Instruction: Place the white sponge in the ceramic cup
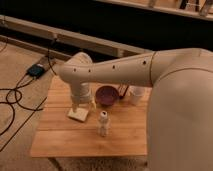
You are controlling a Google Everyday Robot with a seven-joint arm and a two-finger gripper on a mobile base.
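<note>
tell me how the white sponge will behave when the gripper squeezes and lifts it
The white sponge, lying flat on the table under the open gripper, looks thin and soft, so it will probably squash and bend. Likely light. Being a flat square, it should not roll.

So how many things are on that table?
5: sponge front left under the pincer, bottle in front, bowl middle, cup right, small dark object between bowl and cup. The arm may hide more.
</note>
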